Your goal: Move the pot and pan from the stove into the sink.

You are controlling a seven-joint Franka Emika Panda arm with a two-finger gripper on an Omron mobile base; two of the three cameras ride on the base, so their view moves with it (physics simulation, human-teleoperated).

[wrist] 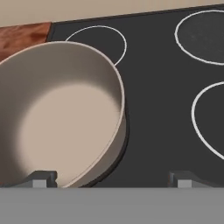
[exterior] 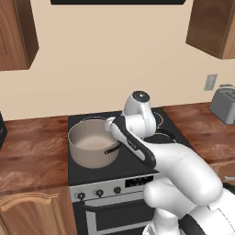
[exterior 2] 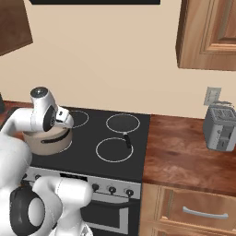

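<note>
Evidently the pot sits on the stove's front-left burner, rigid, smooth and probably weighty. Spread wide and empty, the tool straddles its near rim, the best hold, since the wall is thin.

White arm rises from near side, elbow bent, forearm reaching toward far left. Wrist tipped downward. Gripper pointing down, jaws spread wide, nothing between them. Two dark fingers well apart, one at left, one at right in hand view.
</note>
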